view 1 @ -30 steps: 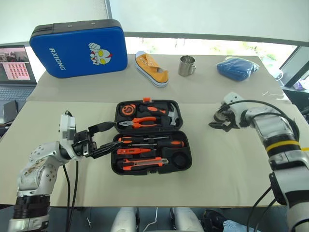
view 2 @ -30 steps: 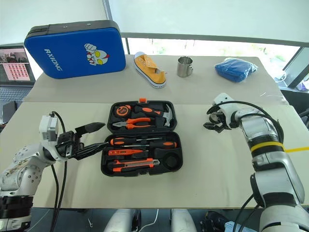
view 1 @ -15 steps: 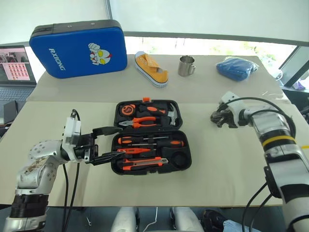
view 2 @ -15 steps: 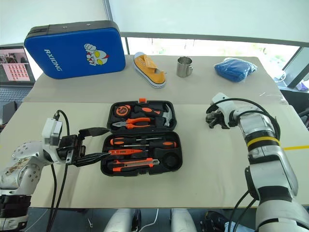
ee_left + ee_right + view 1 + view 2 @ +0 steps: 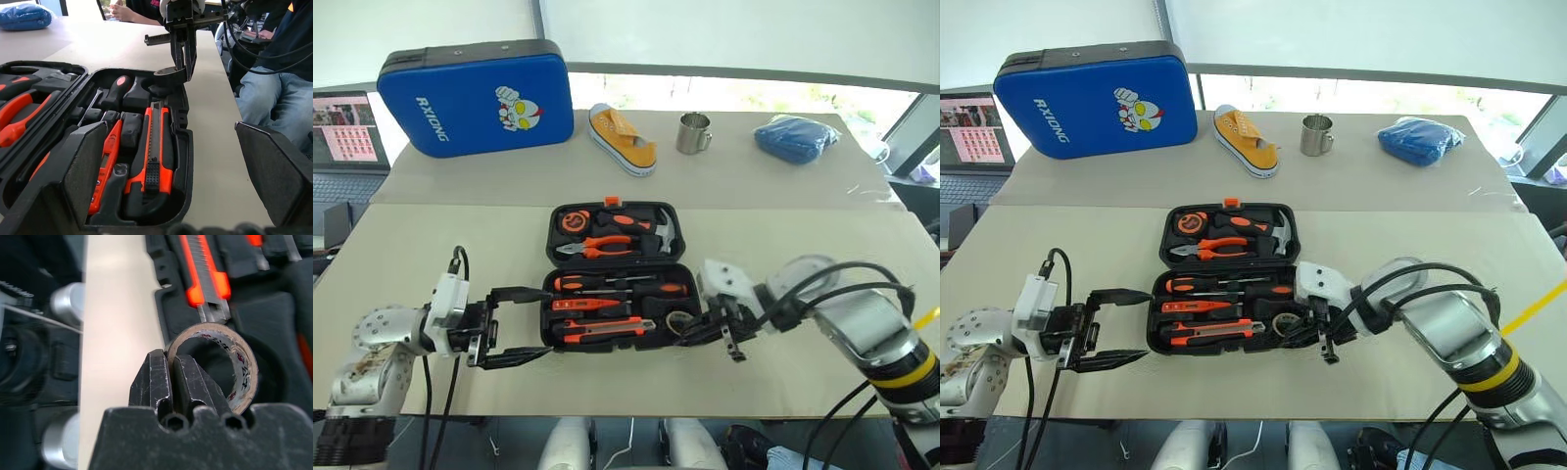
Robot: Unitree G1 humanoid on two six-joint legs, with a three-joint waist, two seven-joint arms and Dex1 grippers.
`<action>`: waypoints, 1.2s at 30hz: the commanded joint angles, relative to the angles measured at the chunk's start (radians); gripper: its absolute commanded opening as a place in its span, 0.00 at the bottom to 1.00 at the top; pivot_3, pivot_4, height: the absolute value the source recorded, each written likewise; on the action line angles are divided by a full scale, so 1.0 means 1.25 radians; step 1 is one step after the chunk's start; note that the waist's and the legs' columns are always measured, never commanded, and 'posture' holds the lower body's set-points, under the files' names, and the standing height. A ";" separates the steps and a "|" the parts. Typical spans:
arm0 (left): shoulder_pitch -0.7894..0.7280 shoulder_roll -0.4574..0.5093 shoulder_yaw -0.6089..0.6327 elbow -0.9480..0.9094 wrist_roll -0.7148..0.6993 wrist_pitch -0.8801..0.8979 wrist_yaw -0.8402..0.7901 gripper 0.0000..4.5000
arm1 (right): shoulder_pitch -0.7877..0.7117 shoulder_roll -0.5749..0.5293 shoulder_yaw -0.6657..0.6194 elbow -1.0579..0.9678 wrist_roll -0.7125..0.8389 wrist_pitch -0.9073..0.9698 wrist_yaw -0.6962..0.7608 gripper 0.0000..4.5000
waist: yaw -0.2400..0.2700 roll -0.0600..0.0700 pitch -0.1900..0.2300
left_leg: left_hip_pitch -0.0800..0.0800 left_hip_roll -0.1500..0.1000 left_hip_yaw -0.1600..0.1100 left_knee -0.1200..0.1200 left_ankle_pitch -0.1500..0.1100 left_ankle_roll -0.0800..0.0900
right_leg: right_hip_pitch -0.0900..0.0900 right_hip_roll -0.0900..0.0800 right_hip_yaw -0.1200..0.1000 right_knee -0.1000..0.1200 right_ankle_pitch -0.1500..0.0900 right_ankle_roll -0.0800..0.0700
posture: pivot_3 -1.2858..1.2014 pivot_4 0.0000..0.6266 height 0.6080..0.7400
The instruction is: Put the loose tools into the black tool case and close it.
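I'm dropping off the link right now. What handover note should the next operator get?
Left pincer: open, holding nothing, level beside the left end of the black tool case.
Right pincer: shut on the wall of the tape roll, at the round recess in the case's front right corner.
Done: both long screwdrivers, the small orange screwdriver and the utility knife lie in their slots in the case's near half.
Left: seat and release the tape roll (whether it is fully in is hard to tell), pull both arms clear, fold the lid over and latch it.
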State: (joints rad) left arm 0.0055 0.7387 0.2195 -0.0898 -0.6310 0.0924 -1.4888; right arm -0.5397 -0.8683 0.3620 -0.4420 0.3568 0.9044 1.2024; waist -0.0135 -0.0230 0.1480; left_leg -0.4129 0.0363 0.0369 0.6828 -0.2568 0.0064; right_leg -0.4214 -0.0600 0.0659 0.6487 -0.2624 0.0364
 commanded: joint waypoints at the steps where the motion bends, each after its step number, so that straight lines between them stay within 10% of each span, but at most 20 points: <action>1: -0.003 0.000 0.031 -0.007 -0.012 -0.009 0.021 1.00 | -0.027 0.002 0.028 -0.005 -0.011 0.016 -0.011 0.02 | 0.000 0.000 0.000 | 0.000 0.000 0.000 0.000 0.000 0.000 | 0.000 0.000 0.000 0.000 0.000 0.000 | 0.52 0.24 1.00; 10: 0.013 0.006 0.043 -0.019 -0.014 -0.002 0.044 1.00 | -0.062 -0.001 0.118 0.052 -0.085 -0.010 -0.020 0.02 | 0.002 0.000 0.000 | 0.000 0.000 0.000 0.000 0.000 0.000 | 0.000 0.000 0.000 0.000 0.000 0.000 | 0.52 0.24 1.00; 19: 0.014 0.019 0.078 -0.045 -0.010 0.071 0.173 1.00 | -0.067 0.007 0.010 0.043 0.027 -0.056 0.069 0.67 | 0.001 -0.001 0.000 | 0.000 0.000 0.000 0.000 0.000 0.000 | 0.000 0.000 0.000 0.000 0.000 0.000 | 0.52 0.24 1.00; 25: -0.045 -0.004 0.142 0.004 -0.048 0.134 0.304 1.00 | -0.049 0.001 -0.142 0.120 0.116 -0.078 0.083 0.67 | 0.002 -0.001 0.000 | 0.000 0.000 -0.001 0.000 0.000 0.000 | 0.000 0.000 0.000 0.000 0.000 0.000 | 0.52 0.24 1.00; 34: -0.135 -0.023 0.031 0.124 0.146 0.186 0.503 0.28 | -0.020 0.090 -0.101 0.426 -0.185 -0.476 -0.150 0.00 | 0.000 -0.004 -0.001 | 0.001 -0.001 0.001 0.000 0.000 0.000 | 0.000 0.000 0.000 0.001 0.000 0.000 | 0.52 0.24 1.00; 36: -0.159 -0.020 0.000 0.143 0.176 0.218 0.530 0.12 | -0.033 0.132 -0.104 0.481 -0.208 -0.530 -0.187 0.00 | 0.000 -0.004 -0.001 | 0.000 -0.001 0.003 0.000 0.000 -0.001 | 0.000 0.000 0.000 0.001 0.000 0.000 | 0.52 0.24 1.00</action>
State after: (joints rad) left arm -0.1645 0.7049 0.2292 0.0949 -0.4423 0.3430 -0.8590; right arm -0.5576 -0.7200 0.2371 0.1363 0.1239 0.3244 1.0074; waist -0.0140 -0.0279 0.1473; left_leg -0.4124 0.0355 0.0406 0.6827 -0.2563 0.0055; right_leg -0.4217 -0.0597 0.0662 0.6507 -0.2619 0.0360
